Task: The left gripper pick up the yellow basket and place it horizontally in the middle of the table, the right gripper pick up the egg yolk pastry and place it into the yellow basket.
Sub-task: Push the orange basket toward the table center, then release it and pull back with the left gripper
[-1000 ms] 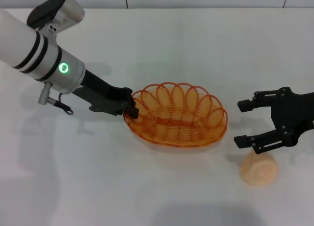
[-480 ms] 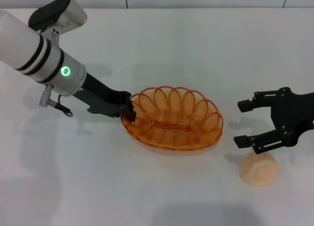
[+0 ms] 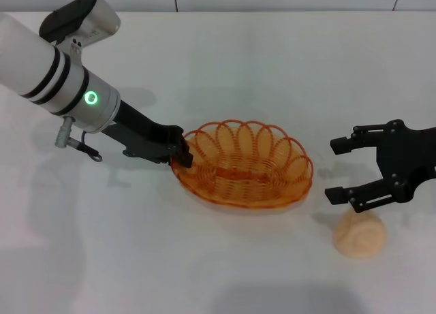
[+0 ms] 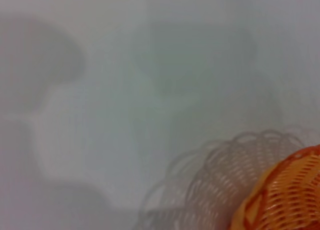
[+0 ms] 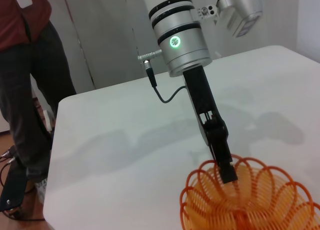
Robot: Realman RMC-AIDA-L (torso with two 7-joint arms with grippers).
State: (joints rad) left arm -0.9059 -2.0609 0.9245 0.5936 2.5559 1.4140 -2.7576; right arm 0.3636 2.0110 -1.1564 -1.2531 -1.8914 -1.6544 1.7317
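- Basket (image 3: 245,164) is settling back toward level near the middle of the bench (image 3: 218,69); half a second ago it was tipped with its far rim raised and sat slightly further left, and now it is lying flatter, long axis running left to right. Its shadow below suggests it may not be fully down yet.
- Left gripper (image 3: 181,152) is still clamping the basket's left rim, jaws narrow on the wire, so the placing step is nearly finished but the release is not yet made.
- Right gripper (image 3: 344,171) is hanging unchanged to the right of the basket, jaws wide and holding nothing, just above the pastry.
- Pastry (image 3: 359,233) is sitting untouched on the bench near the right front, apart from the basket; its pick-up probably comes next.
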